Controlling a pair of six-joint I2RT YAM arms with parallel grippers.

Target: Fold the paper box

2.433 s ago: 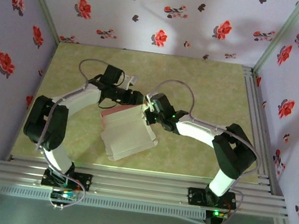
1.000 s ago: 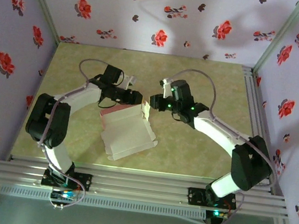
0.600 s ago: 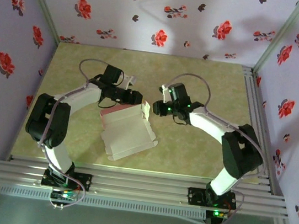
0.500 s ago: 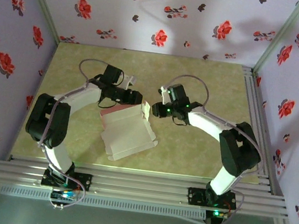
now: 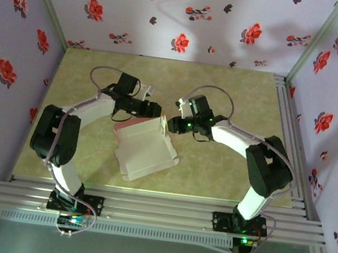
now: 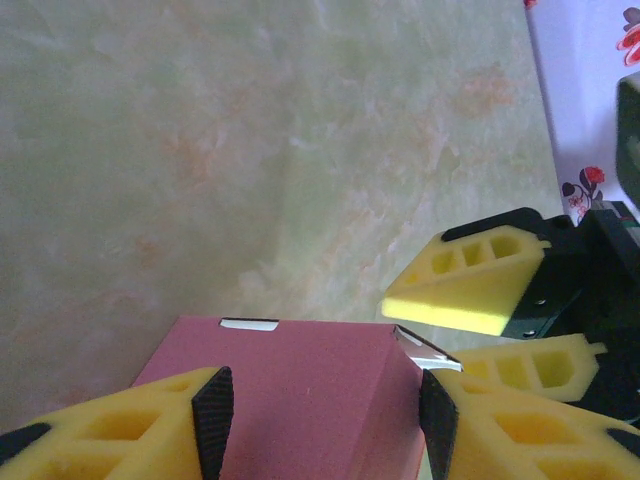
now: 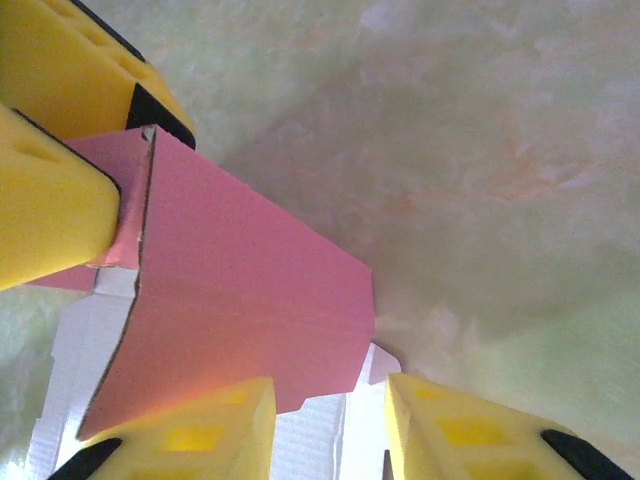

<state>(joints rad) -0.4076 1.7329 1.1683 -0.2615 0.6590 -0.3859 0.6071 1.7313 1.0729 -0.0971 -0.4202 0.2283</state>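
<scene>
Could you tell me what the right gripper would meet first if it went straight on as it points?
Most likely the raised pink panel of the paper box, standing just ahead of the right gripper. The left gripper grips that panel's far edge, though depth is unclear.

The paper box (image 7: 250, 290) is thin matt card, smooth pink on one face, whitish and finely ribbed on the other. The table (image 6: 250, 150) is smooth, marbled green with a faint sheen. The left claw (image 6: 325, 422) has matt yellow, plastic-looking fingers (image 6: 110, 430) with black pads.
</scene>
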